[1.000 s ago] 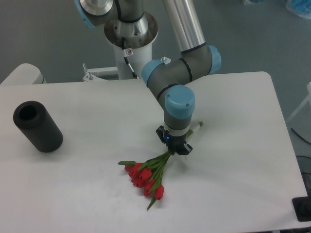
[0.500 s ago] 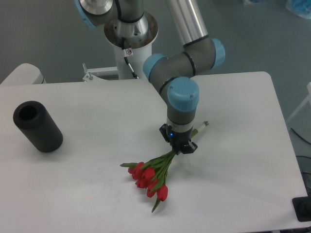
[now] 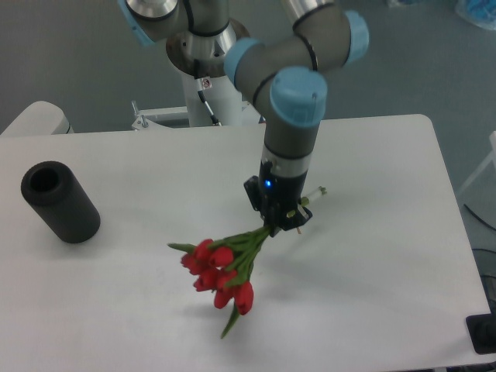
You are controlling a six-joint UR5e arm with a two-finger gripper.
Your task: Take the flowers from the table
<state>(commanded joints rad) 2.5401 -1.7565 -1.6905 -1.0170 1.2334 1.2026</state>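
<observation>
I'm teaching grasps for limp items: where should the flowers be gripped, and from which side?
Grip the flowers on the bundled green stems, coming from above. The stems gather into one narrow shaft, while the red heads splay out. The gripper holds them there now.

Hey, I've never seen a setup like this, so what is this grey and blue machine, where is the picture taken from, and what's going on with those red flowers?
This is a robot arm of grey tubes with light blue joint caps, bolted to a post behind the large white table. One fixed camera looks down on it from the front and above. At the arm's tip is a small black two-finger pincer, its hand. It is shut on the thin green stems of a small bunch of red tulips, which hangs from it tilted, blooms lowest. A faint shadow under the blooms suggests they are off the surface. To the left a black cylinder with a hollow end lies on the table, untouched.
</observation>
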